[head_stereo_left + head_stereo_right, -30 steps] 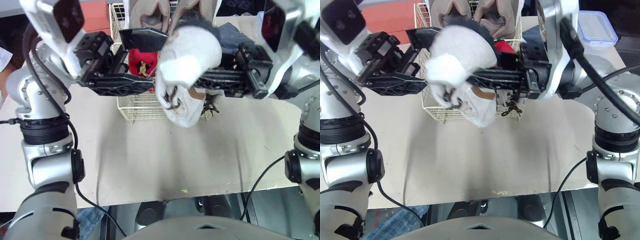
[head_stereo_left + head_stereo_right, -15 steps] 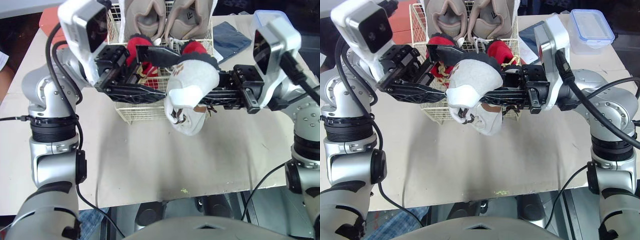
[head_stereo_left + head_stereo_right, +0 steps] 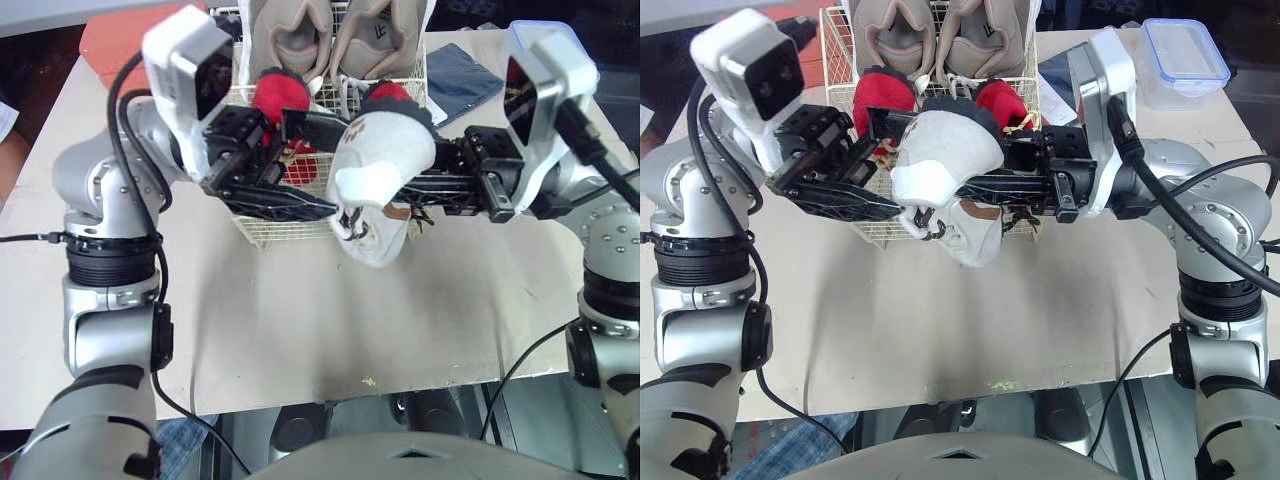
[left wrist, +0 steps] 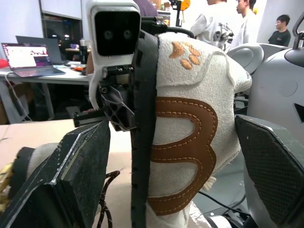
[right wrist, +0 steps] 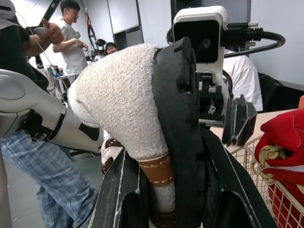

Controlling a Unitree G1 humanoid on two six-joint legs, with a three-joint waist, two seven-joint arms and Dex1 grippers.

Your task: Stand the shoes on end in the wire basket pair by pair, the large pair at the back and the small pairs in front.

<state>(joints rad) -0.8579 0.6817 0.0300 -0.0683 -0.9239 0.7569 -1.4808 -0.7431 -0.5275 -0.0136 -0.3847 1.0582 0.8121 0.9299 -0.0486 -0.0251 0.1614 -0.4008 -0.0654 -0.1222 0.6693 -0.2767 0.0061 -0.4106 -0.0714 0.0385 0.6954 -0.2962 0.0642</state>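
Observation:
A white fleece shoe (image 3: 385, 165) with a black sole and brown trim hangs over the front edge of the white wire basket (image 3: 272, 228). My right gripper (image 3: 398, 195) is shut on it, one finger on each side (image 5: 118, 199). My left gripper (image 3: 338, 168) is open around the same shoe, and its pads (image 4: 273, 166) stand a little off the shoe's sides. In the basket a large tan pair (image 3: 335, 35) stands on end at the back. A small red pair (image 3: 280, 95) stands in front of it.
A clear box with a blue lid (image 3: 1185, 60) sits at the back right, beside a dark blue cloth (image 3: 465, 80). A red object (image 3: 110, 40) lies at the back left. The tan table (image 3: 330, 310) ends well below the grippers in the head views. People stand behind in the wrist views.
Both grippers and the white shoe have dropped away from the camera to the basket's front edge. The left gripper has since shifted slightly right around the shoe.

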